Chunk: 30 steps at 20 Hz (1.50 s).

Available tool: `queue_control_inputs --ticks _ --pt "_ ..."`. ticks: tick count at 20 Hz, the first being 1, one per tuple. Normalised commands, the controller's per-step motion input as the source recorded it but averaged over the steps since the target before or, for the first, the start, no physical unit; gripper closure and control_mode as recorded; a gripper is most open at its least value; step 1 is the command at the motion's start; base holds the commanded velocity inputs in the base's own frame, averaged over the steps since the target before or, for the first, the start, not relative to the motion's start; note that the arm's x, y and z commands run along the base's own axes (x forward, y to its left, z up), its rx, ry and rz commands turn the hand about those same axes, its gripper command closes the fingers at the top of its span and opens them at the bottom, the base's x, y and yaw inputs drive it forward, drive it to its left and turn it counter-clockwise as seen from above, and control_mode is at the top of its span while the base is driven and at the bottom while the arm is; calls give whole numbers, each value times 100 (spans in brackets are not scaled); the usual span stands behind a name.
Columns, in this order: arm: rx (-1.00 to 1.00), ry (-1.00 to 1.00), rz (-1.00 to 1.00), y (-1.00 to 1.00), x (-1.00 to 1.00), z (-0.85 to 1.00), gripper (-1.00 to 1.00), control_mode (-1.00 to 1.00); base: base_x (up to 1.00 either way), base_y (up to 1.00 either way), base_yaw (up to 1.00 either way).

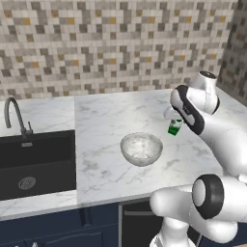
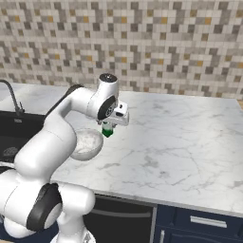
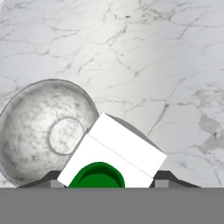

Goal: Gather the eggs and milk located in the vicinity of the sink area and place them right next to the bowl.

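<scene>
Pinched between the end effector's [image 3: 105, 186] dark fingertips, the small white milk container with green cap [image 3: 111, 155] hangs above the white-veined marble desk [image 2: 180, 137], just beside the round translucent mottled bowl [image 1: 141, 148]. Farther left sits the black recessed sink [image 1: 36, 161]; a mosaic-tiled wall [image 1: 116, 43] stands behind.

White marble counter [image 1: 111, 120], bowl [image 1: 141, 148] on it, sink [image 1: 36, 161] inset

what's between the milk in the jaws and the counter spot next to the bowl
Nothing visible. The milk hangs in the gripper just beside the bowl, and the marble counter on that side is bare.
</scene>
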Motion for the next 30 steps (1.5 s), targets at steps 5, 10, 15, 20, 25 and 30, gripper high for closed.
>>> queue_control_inputs --ticks 5,10,15,20,25,30 --pt "-4 25 -5 -60 57 -35 100 -100 0 0 0" --pt "1 12 -1 -20 38 -8 100 -100 0 0 0" --pt "7 -2 4 0 0 -38 100 -100 0 0 0" --pt "0 -3 9 10 0 -60 100 -100 0 0 0" --pt "0 0 10 16 0 -52 100 -100 0 0 0" --pt "0 -5 16 18 0 -38 100 -100 0 0 0"
